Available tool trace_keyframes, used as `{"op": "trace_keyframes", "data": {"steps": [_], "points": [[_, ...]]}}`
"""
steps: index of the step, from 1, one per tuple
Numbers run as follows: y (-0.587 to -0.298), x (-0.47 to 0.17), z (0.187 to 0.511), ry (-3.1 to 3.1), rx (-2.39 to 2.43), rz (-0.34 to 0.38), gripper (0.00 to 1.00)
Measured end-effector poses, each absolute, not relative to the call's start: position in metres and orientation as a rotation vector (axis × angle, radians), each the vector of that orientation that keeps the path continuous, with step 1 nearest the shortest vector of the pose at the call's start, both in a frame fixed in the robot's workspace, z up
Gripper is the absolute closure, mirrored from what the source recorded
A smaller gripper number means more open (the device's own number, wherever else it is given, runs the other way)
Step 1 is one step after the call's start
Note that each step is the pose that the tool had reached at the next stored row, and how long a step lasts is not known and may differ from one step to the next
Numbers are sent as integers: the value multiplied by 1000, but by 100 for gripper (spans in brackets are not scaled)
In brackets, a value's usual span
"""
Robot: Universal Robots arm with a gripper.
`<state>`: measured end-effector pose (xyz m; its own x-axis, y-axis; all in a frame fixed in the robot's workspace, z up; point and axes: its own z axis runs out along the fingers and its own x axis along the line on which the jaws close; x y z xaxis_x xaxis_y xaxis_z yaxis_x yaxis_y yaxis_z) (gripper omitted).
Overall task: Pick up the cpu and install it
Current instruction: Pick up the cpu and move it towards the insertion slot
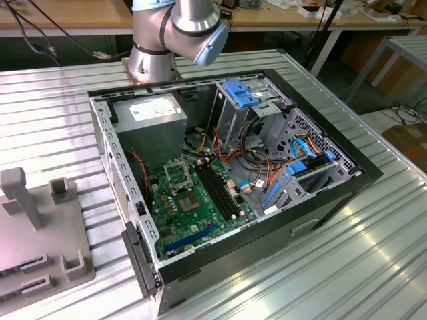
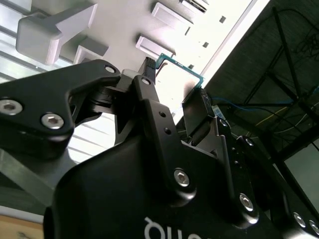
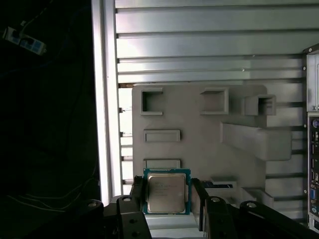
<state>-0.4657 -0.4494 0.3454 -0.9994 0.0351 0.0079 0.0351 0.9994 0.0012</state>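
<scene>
The cpu [image 3: 167, 192], a flat silver-grey square with a green rim, sits between my gripper's [image 3: 167, 195] two black fingers, well above the grey fixture tray [image 3: 199, 144]. In the second wrist view the cpu [image 2: 182, 72] shows as a bright plate with a green edge, and the gripper [image 2: 174, 84] presses a fingertip [image 2: 146, 67] against each side. The gripper is shut on the cpu. In the exterior view the open computer case [image 1: 320, 193] lies on the table. Its green board carries the metal-framed square socket [image 1: 177, 175].
The grey fixture tray [image 1: 40, 233] with raised blocks and slots lies at the exterior view's left of the case. The ribbed metal table [image 3: 199, 50] ends at an edge [image 3: 104, 99] close to the tray, with dark floor beyond. Cables, drive bays and a power supply [image 1: 150, 117] fill the case.
</scene>
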Motion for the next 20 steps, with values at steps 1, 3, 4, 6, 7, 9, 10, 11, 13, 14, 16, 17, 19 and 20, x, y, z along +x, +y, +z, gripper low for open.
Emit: {"op": "trace_keyframes", "data": {"steps": [1,3,4,6,7,9,10,11,13,14,16,17,19,20], "points": [[-449,-466,346,-3133,-55,-2,53],[-449,-466,347,-3133,-55,-2,53],[-449,-466,348,-3133,-55,-2,53],[-449,-466,350,-3133,-55,-2,53],[-449,-466,350,-3133,-55,-2,53],[-449,-466,352,-3133,-55,-2,53],[-449,-466,352,-3133,-55,-2,53],[-449,-466,353,-3133,-55,-2,53],[-449,-466,354,-3133,-55,-2,53],[-449,-466,355,-3133,-55,-2,53],[-449,-466,356,-3133,-55,-2,53],[-449,-466,357,-3133,-55,-2,53],[-449,-466,358,-3133,-55,-2,53],[-449,-466,359,-3133,-55,-2,53]]}}
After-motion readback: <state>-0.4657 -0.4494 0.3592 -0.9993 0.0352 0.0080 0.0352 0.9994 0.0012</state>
